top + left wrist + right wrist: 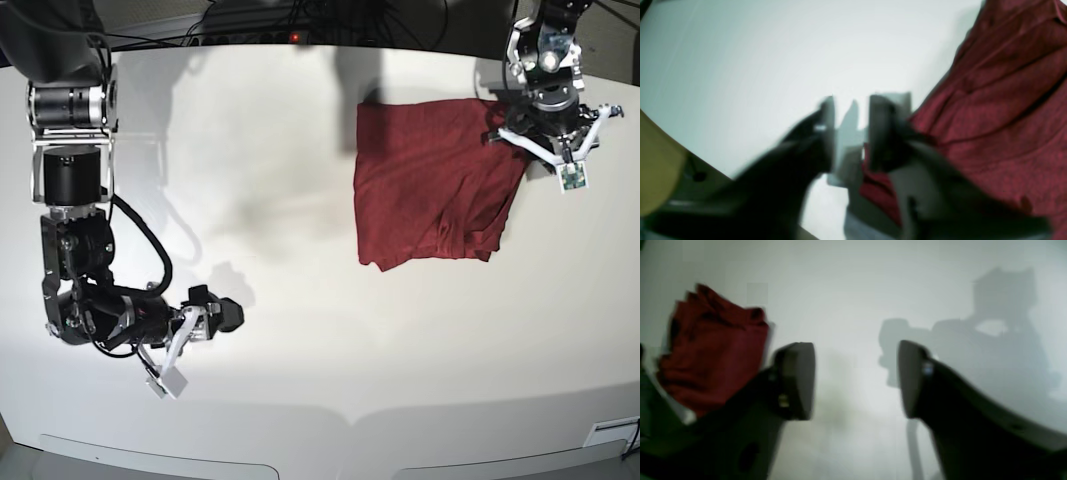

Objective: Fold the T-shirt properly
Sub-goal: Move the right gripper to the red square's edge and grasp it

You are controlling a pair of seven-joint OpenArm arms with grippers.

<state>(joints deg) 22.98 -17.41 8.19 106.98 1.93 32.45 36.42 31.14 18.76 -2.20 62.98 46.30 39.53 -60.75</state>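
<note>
While the T-shirt [432, 182] lies folded into a rough block at the counter's [280, 250] far side, the left gripper [850, 133] sits at its edge, jaws slightly parted, holding nothing evident. The right gripper [855, 380] hangs open, well apart. Next, smooth wrinkles gently, without dragging the layers.

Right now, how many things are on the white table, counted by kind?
Dark red soft fabric T-shirt: 1
Black robot arms over the white table: 2, the left gripper and the right gripper
Total: 3
</note>
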